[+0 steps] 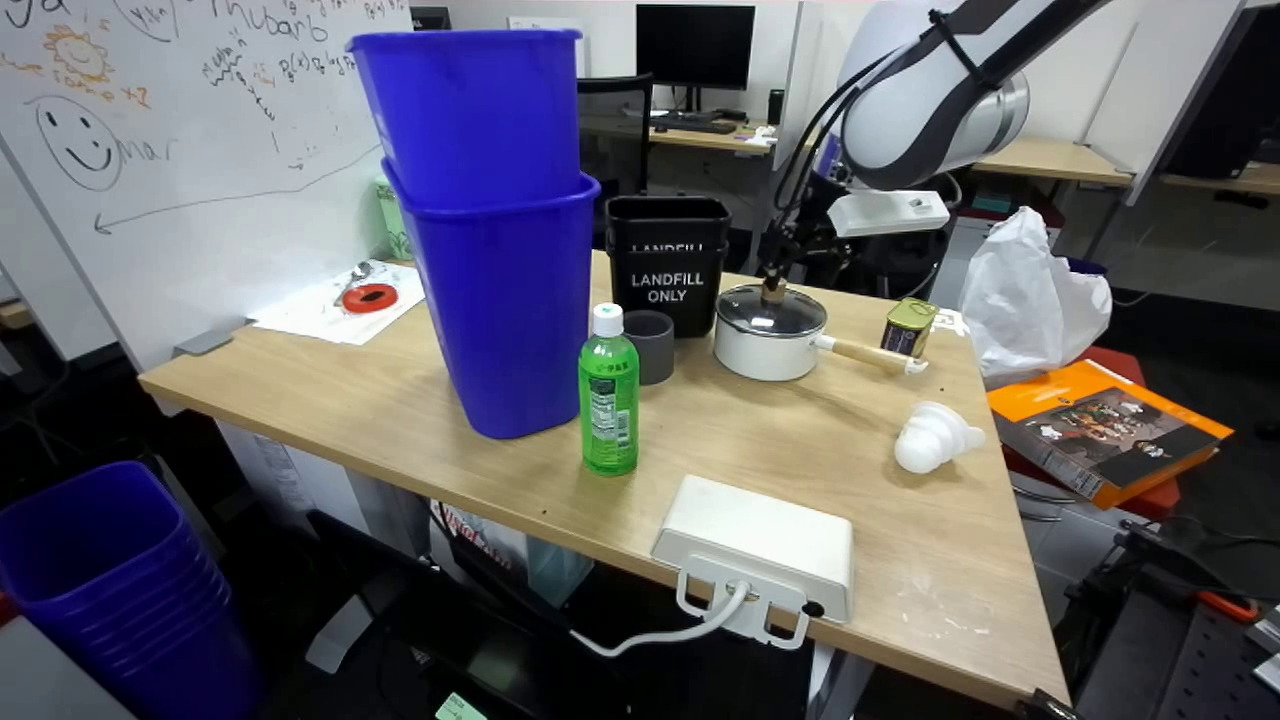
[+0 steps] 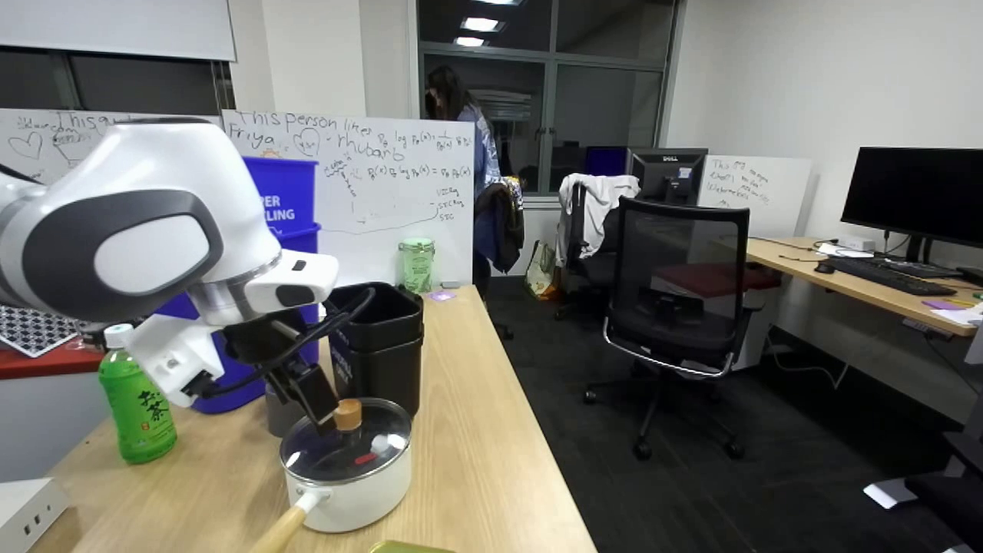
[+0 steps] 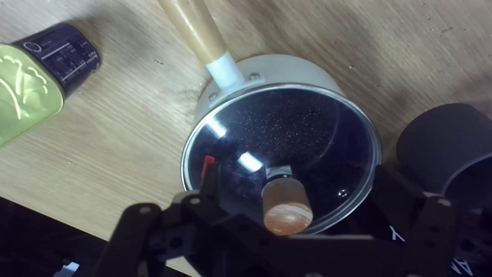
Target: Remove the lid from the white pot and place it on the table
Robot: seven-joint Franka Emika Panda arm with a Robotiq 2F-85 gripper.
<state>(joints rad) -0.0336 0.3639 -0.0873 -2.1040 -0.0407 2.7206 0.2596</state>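
The lid (image 3: pixel 284 142) rests on top of the white pot (image 2: pixel 361 495), a shallow dome of see-through glass bound by a shiny metal rim. Through it the inside looks dark, flecked with tiny pale specks; two bright reflections and a small red patch lie across the glass. At the centre rises a cylindrical knob (image 3: pixel 285 198), wood-brown, its flat top streaked paler, seated on a metal fitting.

The pot is squat, round and smooth, its handle (image 3: pixel 194 29) of pale wood joined through a white sleeve and a plate with two rivets. Beneath, the table (image 3: pixel 115 154) has a light tan, grained wooden top with a few dark flecks.

The end effector (image 3: pixel 296 179) is released: its dark fingers (image 2: pixel 315 399) are spread, and in the wrist view the knob shows between them. The lid lies directly under it; in both exterior views it slants down to the knob. Whether a finger touches the knob, I cannot tell.

A tin (image 3: pixel 46 77) with a glossy, embossed yellow-green lid stands near the handle. A matte grey cylindrical cup (image 3: pixel 438 142) and nested black plastic bins (image 2: pixel 399 369) stand near the pot; a ribbed green bottle (image 1: pixel 609 420) is farther off.
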